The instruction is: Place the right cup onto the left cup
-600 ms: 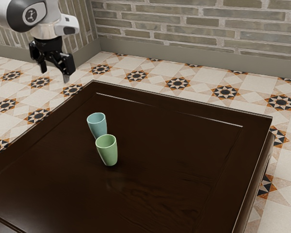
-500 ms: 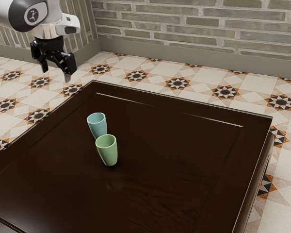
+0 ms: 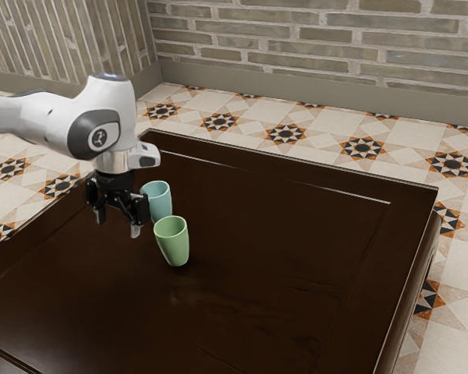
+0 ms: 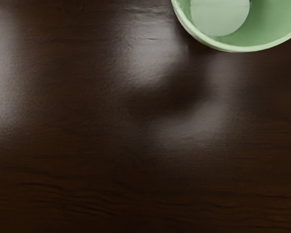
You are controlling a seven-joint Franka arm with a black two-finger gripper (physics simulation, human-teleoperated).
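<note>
On the dark counter [image 3: 288,273], 2 cups stand upright: the green cup [image 3: 174,243] is my right cup, with the blue cup [image 3: 158,201] near it, partly behind it in the exterior view. I have my claw [image 3: 118,224] above the counter, toward the exterior view's left of the green cup, near it but apart. My 2 fingers are spread well apart, and I have hold of nothing. Through my wrist view I look down into the green cup's open mouth, off to 1 side of my claw.
</note>
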